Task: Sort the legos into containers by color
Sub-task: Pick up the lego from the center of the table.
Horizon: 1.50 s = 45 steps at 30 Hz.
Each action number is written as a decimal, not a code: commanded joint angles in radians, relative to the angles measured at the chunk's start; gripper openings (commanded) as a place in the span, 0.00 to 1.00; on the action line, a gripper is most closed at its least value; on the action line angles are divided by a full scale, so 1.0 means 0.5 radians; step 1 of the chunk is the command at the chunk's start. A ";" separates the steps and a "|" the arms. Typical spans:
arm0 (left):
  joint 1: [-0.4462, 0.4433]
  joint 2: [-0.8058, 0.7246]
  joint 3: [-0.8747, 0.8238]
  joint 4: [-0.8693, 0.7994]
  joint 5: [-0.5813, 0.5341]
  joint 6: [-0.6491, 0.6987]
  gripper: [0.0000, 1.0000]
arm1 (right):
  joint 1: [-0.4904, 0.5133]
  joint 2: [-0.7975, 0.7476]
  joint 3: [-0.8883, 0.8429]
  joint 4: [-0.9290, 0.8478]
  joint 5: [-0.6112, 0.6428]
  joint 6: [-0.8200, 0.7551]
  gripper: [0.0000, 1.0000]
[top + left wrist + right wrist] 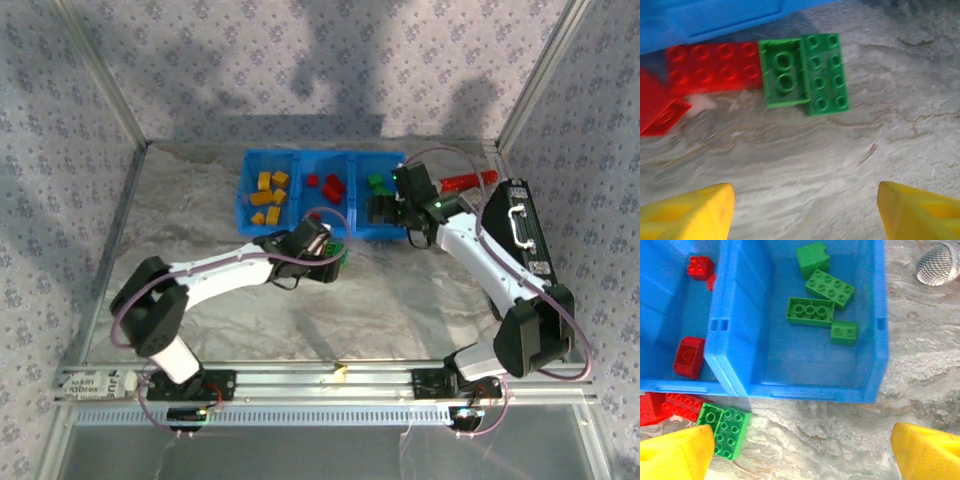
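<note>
Yellow plastic fingertips point(690, 212) of the left gripper point(805, 215) sit at the bottom corners of the left wrist view, spread wide with only bare marbled grey table point(805, 150) between them, pinching nothing. Just ahead of them four loose bricks lie on the table, along the outer front wall of the bright blue plastic tray point(715, 20). One is a green studded brick point(827, 72), and a green brick turned hollow side up point(784, 72) lies against its left side. Touching that one is a red studded brick point(715, 67), lying flat, and a second red brick point(660, 112) lies tilted at the far left

The right gripper point(800, 452) hangs over the tray's near right corner, its yellow fingers held far apart and empty too. Beyond it the right compartment point(805, 360) holds four small green bricks point(810, 311), and the middle compartment point(690, 310) holds small red bricks point(689, 356). From the overhead camera the left compartment point(252, 165) holds yellow-orange bricks point(270, 195)

A long red cylinder point(465, 181) with a silver mesh tip point(938, 264) lies on the table just right of the tray. Beside it is a black case with a silver handle point(515, 235)
</note>
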 commanded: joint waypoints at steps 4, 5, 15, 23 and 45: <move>-0.072 0.253 0.202 -0.082 0.077 -0.083 0.74 | -0.096 -0.197 -0.208 0.118 -0.064 0.069 0.93; -0.070 0.278 0.210 -0.065 0.071 -0.100 0.73 | -0.108 -0.209 -0.231 0.128 -0.079 0.069 0.93; -0.070 0.600 0.530 -0.181 0.032 -0.099 0.73 | -0.207 -0.324 -0.399 0.191 -0.146 0.080 0.92; -0.070 0.758 0.699 -0.336 -0.050 -0.095 0.71 | -0.291 -0.408 -0.483 0.213 -0.198 0.067 0.92; -0.090 0.920 0.979 -0.577 -0.189 -0.046 0.33 | -0.319 -0.473 -0.565 0.249 -0.212 0.092 0.90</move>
